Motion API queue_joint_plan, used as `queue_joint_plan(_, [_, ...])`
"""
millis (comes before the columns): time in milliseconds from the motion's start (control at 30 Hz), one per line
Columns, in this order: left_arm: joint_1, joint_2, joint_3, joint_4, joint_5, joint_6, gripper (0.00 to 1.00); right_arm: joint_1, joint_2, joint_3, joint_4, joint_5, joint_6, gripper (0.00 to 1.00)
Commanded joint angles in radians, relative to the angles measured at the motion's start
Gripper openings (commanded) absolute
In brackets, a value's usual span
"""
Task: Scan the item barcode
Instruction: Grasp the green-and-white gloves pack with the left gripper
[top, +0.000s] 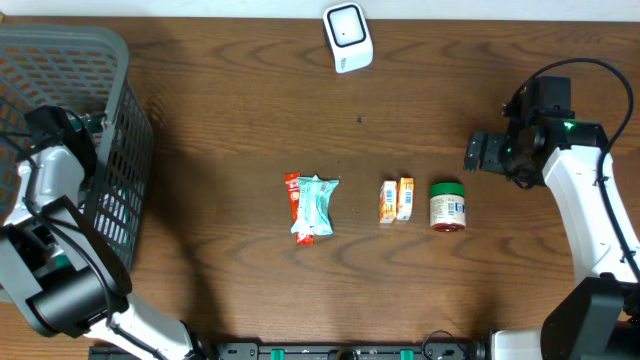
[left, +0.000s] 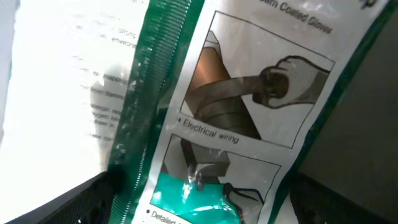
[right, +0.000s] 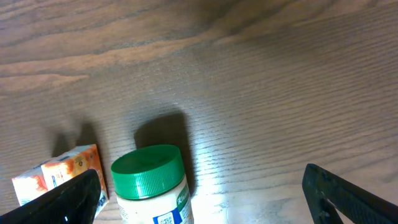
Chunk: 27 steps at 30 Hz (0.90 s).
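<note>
**Grab the jar so its code can face the scanner**

The right hand hangs over the brown wooden table, just to the right of the small white jar with a green lid. Its two fingers are wide apart and hold nothing. The left hand is down in the grey plastic basket at the left edge. Its fingers are wide apart too, right over a see-through packet of gloves with a green stripe, and they do not grip it.

I think the jar is the next thing to scan, because it sits nearest the open right hand. It lies on its side at the right end of a row. Two small orange boxes are just beside it, and red and blue-green snack packets lie further left. The white scanner sits at the far edge of the table, well apart from the row.

To do this well, the right hand should come down with one finger on each side of the jar, below the lid. It should not bump the orange boxes. It should squeeze gently so the round jar does not slip. A small printed patch low on the label may be the barcode, so the fingers should stay off it. Then that side can be turned toward the scanner.
</note>
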Motion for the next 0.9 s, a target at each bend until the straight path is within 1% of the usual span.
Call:
queue_joint_plan(0, [0.002,0.006,-0.029,-0.001,-0.127,-0.029,0.91,-0.002,-0.017,0.014,-0.001,0.006,-0.004,0.99])
queue_joint_plan(100, [0.004,0.006,-0.029,-0.001,-0.219,-0.09,0.91,-0.002,-0.017,0.014,-0.001,0.006,-0.004,0.99])
queue_joint_plan(167, [0.005,0.006,-0.029,0.005,-0.195,-0.092,0.91,-0.002,-0.017,0.014,-0.001,0.006,-0.004,0.99])
queue_joint_plan(267, [0.005,0.006,-0.029,0.023,-0.089,-0.087,0.91,-0.002,-0.017,0.014,-0.001,0.006,-0.004,0.99])
queue_joint_plan(467, [0.005,0.006,-0.029,0.016,-0.087,-0.087,0.91,-0.002,-0.017,0.014,-0.001,0.006,-0.004,0.99])
queue_joint_plan(567, [0.004,-0.009,-0.024,0.004,-0.055,-0.07,0.91,-0.002,-0.017,0.014,-0.001,0.006,-0.004,0.99])
queue_joint_plan(767, [0.004,-0.154,-0.016,0.01,-0.05,-0.085,0.91,-0.002,-0.017,0.014,-0.001,0.006,-0.004,0.99])
queue_joint_plan(867, [0.004,-0.181,-0.016,0.01,-0.05,-0.085,0.91,-0.002,-0.017,0.014,-0.001,0.006,-0.004,0.99])
